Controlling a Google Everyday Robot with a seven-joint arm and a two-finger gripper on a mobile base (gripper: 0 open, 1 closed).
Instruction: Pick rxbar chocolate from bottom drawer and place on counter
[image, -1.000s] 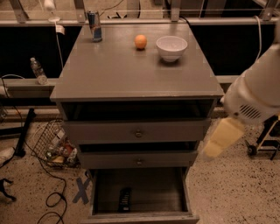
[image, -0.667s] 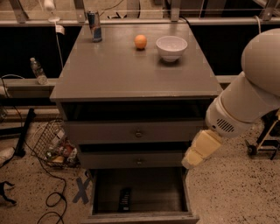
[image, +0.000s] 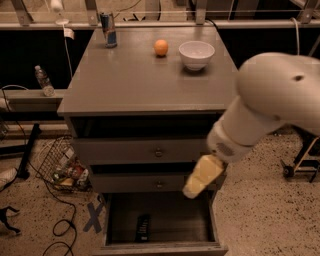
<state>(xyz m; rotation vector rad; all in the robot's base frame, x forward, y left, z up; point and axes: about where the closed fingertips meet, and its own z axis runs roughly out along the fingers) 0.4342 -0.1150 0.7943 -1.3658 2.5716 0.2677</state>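
– Since a second ago, what has moved?
– Only the arm. It has swung left, and the end effector has gone from beside the cabinet's right edge to in front of it.
– Where is it now?
– It hangs before the right end of the middle drawer, pointing down and to the left, over the back right corner of the open bottom drawer. Whether it is wide or narrow I cannot tell. It holds nothing that shows.
– And the rxbar chocolate?
– It lies flat on the drawer floor, left of centre and near the front, well apart from the end effector.
– What is higher up?
– The top drawer is partly open. On the table, along its far edge, stand a blue-and-silver can, an orange and a white bowl.
– And beside the cabinet?
– A wire basket of clutter sits on the floor to its left.
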